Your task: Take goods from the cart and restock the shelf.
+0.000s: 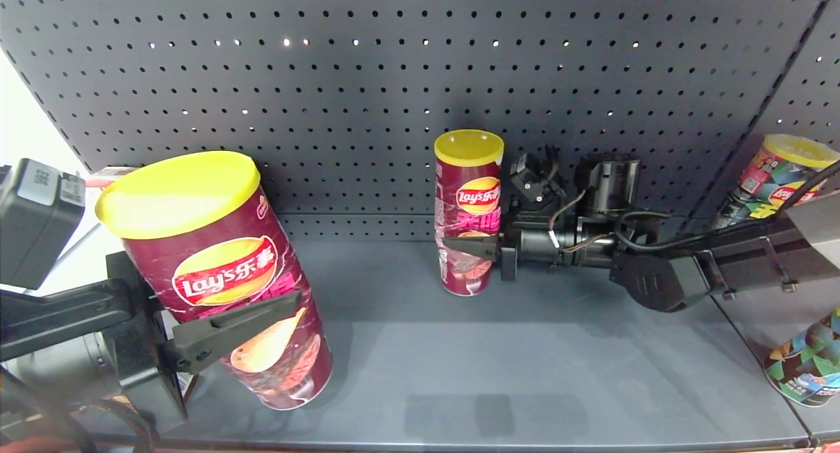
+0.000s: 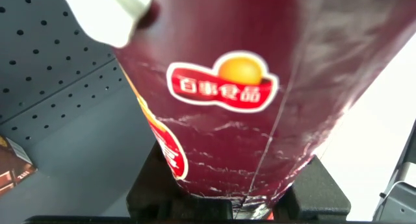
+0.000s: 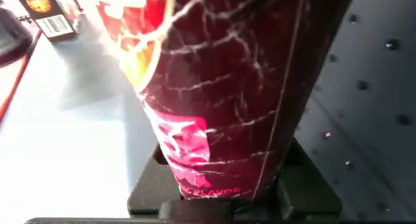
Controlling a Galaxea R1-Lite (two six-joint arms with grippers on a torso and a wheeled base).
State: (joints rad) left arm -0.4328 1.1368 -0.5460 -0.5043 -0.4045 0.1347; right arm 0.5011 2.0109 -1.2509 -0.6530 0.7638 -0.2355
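Note:
A maroon chip can (image 1: 216, 269) with a yellow lid is tilted at the shelf's front left, and my left gripper (image 1: 275, 295) is shut on its middle. The left wrist view has the same can (image 2: 260, 100) between my fingers. I cannot tell whether its base touches the shelf (image 1: 525, 361). A second, similar can (image 1: 467, 197) stands upright near the back of the shelf. My right gripper (image 1: 462, 239) is shut on its lower half, reaching in from the right. Up close in the right wrist view, that can (image 3: 221, 87) sits against the palm.
A dark pegboard (image 1: 420, 79) backs the shelf. Two cans with colourful print are on the neighbouring section at the right, one at the back (image 1: 781, 171) and one standing at the front (image 1: 810, 367). A small brown box (image 3: 49, 16) stands farther along the shelf.

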